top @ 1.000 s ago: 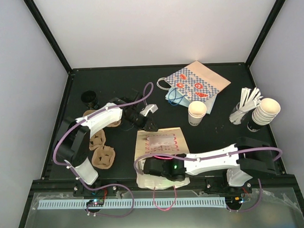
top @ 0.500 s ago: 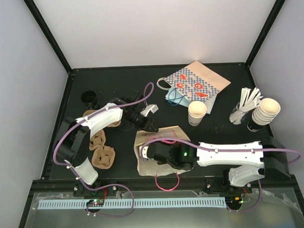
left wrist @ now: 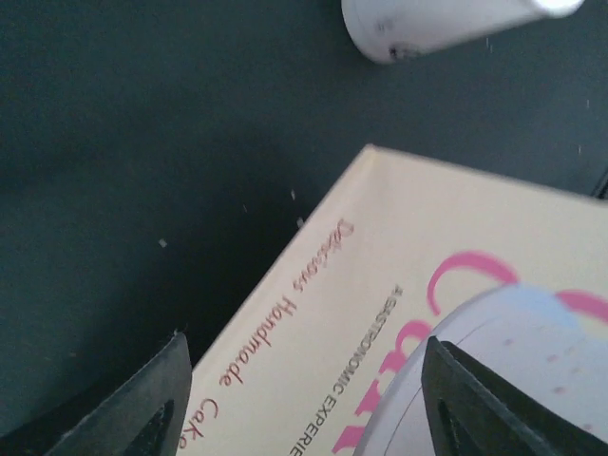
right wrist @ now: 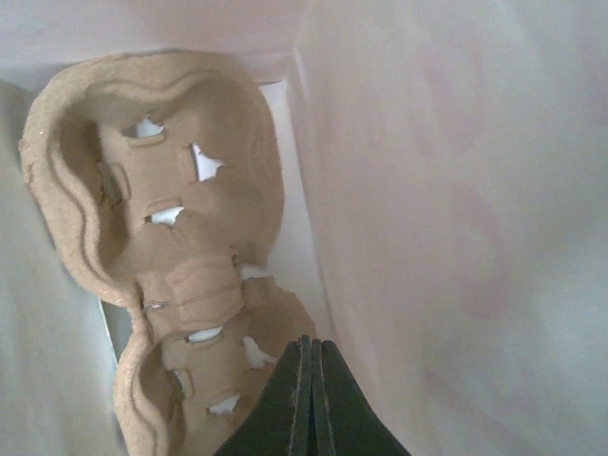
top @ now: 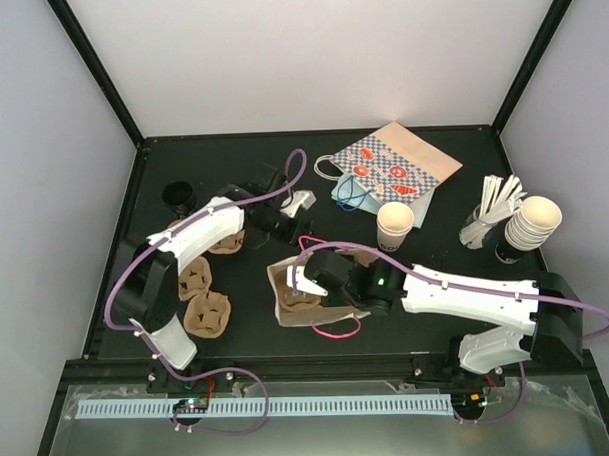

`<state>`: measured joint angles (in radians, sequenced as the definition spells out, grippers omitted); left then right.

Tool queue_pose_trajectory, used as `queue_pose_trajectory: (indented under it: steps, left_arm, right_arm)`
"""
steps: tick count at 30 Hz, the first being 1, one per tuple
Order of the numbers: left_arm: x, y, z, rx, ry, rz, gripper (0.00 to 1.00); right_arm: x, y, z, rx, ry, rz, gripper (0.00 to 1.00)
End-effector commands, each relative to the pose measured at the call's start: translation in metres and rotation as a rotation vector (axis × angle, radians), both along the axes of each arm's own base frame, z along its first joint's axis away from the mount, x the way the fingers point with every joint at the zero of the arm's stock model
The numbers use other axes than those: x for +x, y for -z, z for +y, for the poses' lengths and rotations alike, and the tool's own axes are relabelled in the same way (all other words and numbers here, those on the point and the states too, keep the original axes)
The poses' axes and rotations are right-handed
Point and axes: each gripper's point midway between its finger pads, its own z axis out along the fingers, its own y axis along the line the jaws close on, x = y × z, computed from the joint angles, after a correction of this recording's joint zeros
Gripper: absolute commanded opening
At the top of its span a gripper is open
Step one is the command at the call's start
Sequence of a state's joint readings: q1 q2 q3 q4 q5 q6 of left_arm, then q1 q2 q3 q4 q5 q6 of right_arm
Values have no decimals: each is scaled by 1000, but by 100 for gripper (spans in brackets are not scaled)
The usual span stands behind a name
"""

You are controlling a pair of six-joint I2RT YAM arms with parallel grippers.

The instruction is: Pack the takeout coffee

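top view, left to right. black cup (top: 177, 196) at the far left of the table (top: 242, 160). loose pulp carriers (top: 205, 311) lie near the left arm's base. the left arm reaches over them toward the middle. left gripper (left wrist: 304, 380): jaws wide apart, nothing between them, hanging over the printed face of the bag (top: 284, 309), near its far left corner; the wrist view shows the dark fingers (left wrist: 142, 408) on either side of pink lettering.

the bag, cream with pink print, sits at the table's centre. the right arm crosses from the lower right, and its tip is inside the bag. right gripper (right wrist: 306, 380): fingers pressed together on nothing visible, poised over a pulp carrier (right wrist: 161, 190) that lies at the bottom of the bag between its pale walls.

cup (top: 394, 225): white, cream inside, upright on the table to the right of the bag and beyond it, apart from it, touched by neither gripper. it stands just in front of a flat patterned bag (top: 402, 165). farther right: a holder of white sticks (top: 492, 206), then a tilted stack of cream cups (top: 534, 222) by the right edge.
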<state>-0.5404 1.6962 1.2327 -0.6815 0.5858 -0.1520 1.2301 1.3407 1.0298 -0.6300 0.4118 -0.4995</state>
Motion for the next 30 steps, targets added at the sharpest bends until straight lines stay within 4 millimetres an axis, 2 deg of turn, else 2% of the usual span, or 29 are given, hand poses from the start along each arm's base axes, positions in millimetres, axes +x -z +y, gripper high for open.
queue_pose_trajectory:
  steps: [1, 4, 7, 11, 14, 18, 24, 30]
  left_arm:
    - [41, -41, 7, -7, -77, -155, 76]
    - [56, -58, 18, 2, -128, -201, 88]
    - [66, -84, 33, -6, -194, -276, 98]
    - [68, -120, 58, 19, -278, -405, 99]
    - [63, -146, 86, 79, -364, -504, 99]
    - [40, -182, 111, 63, -417, -634, 99]
    - [-5, -211, 116, -77, -363, -759, 99]
    - [-36, -225, 112, -145, -275, -782, 99]
  right_arm:
    - [8, -15, 5, 49, -13, 26, 1]
    - [14, -19, 7, 56, -6, 29, 1]
    - [20, -27, 10, 67, 2, 21, 1]
    - [26, -40, 14, 89, 8, 4, 1]
    - [29, -50, 15, 106, 12, -9, 1]
    - [30, -63, 16, 135, 19, -18, 1]
    - [28, -84, 15, 192, 27, -20, 2]
    - [24, -103, 12, 248, 35, -16, 4]
